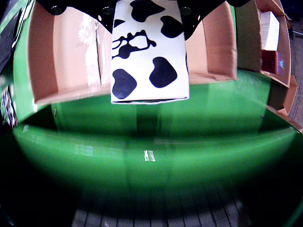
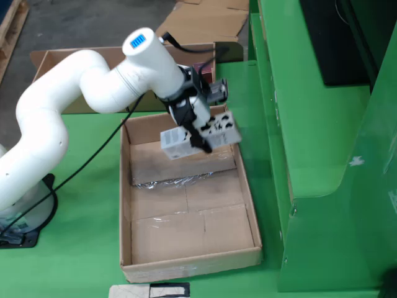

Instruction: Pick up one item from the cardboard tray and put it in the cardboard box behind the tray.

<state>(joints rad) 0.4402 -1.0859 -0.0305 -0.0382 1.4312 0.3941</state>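
Note:
A white carton with black cow spots fills the top middle of the wrist view, hanging from my gripper, whose black body shows on both sides of it. In the fixed view my gripper is shut on this carton, tilted, above the far end of a large open cardboard box. The box floor is bare except for a crinkled shiny strip. In the wrist view the cardboard box lies just beyond the carton, across a green surface.
A green wall and ledge stand close to the box's right side. Flat cardboard and another low cardboard tray lie behind. A smaller box with red and white items sits at the right of the wrist view. The arm's base is at the left.

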